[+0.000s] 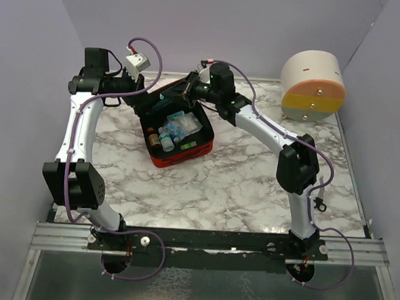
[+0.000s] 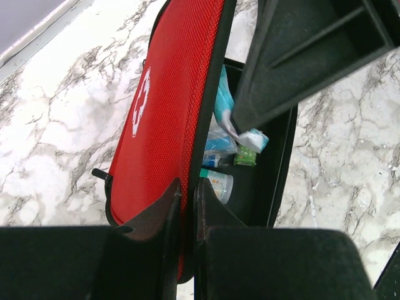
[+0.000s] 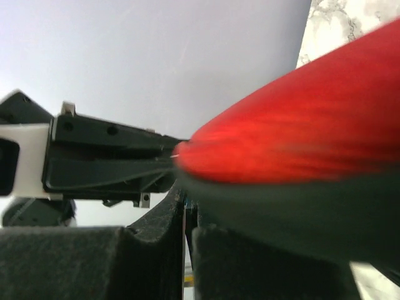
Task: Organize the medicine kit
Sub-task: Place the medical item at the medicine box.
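The red medicine kit [image 1: 183, 156] lies open at the table's middle, its lid [image 2: 162, 106] with the white cross tipped up on edge. My left gripper [image 2: 189, 186] is shut on the lid's rim, one finger on the red outside and one on the black inside. Small bottles [image 2: 220, 184] and teal-white packets [image 2: 249, 139] lie in the black tray. My right gripper [image 3: 185, 203] is shut on a teal-white packet. It hangs over the tray, its tip up by my left gripper and the blurred red lid [image 3: 300, 137] close against it.
A round cream, orange, yellow and grey drawer container [image 1: 314, 85] stands at the back right corner. The marble table [image 1: 238, 186] is ringed by grey walls. Both arms [image 1: 78, 136] reach over the table's far half and meet above the kit.
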Robot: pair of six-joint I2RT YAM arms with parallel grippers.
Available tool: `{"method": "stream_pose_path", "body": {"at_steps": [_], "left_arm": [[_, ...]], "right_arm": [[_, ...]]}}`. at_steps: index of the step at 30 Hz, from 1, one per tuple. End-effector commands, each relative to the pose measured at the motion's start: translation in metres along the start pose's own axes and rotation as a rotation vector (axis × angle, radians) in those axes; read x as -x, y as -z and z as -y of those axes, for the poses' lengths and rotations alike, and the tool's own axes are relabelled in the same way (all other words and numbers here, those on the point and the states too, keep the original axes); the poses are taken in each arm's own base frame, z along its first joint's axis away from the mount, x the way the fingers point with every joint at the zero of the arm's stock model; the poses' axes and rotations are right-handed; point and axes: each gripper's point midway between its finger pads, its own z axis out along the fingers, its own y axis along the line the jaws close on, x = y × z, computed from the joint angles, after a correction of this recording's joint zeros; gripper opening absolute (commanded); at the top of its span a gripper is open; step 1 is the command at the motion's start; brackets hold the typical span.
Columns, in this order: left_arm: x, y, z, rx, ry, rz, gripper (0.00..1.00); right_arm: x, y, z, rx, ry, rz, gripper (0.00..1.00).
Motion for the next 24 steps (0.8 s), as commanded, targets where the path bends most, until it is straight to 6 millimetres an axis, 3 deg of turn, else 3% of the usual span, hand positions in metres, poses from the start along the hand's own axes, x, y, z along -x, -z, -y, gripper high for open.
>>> {"method": "stream_pose_path", "body": {"at_steps": [1,7,14,17,24], "left_arm": [[-0.022,0.004,-0.002,0.028,0.033,-0.071,0.0],[-0.021,0.005,0.001,0.019,0.031,-0.068,0.0],[-0.023,0.005,0.003,0.005,0.032,-0.07,0.0],[-0.022,0.005,0.005,-0.001,0.032,-0.069,0.0],[-0.025,0.005,0.008,-0.011,0.039,-0.071,0.0]], "right_arm": [[0.032,-0.006,0.027,-0.023,-0.153,0.068,0.01],[0.047,0.002,0.062,-0.107,-0.275,0.147,0.01],[0.055,0.011,0.081,-0.128,-0.374,0.21,0.01],[0.058,0.012,0.08,-0.106,-0.381,0.228,0.01],[0.068,0.015,0.052,-0.039,-0.286,0.245,0.3]]}}
